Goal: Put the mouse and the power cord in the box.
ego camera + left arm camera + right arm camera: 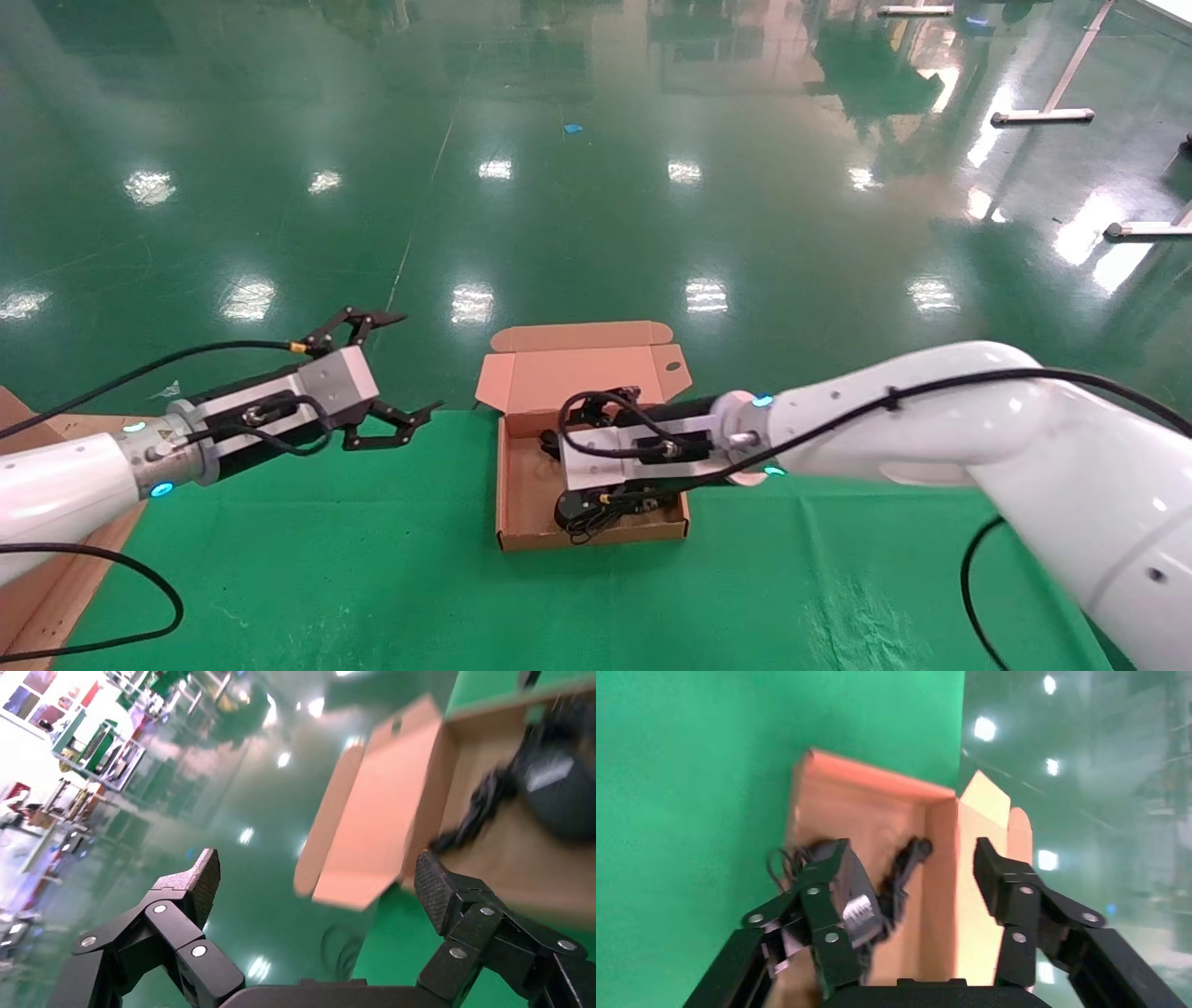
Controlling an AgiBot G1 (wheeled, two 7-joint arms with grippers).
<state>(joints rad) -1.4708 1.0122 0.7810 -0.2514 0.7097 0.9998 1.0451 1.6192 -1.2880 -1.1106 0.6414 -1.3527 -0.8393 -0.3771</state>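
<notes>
Mouse [852,888], light and rigid, best gripped across its sides, is shown in the box [521,485] beneath the half-open right gripper [909,881].

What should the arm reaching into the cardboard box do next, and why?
Probably lift the right gripper straight up and out of the box. Its fingers are open, holding nothing, and the mouse and power cord already lie inside. The left gripper hangs open beside the box.

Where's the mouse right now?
The mouse lies inside the open box, beside the black power cord, directly under the open right end effector hanging over the box in the head view.
</notes>
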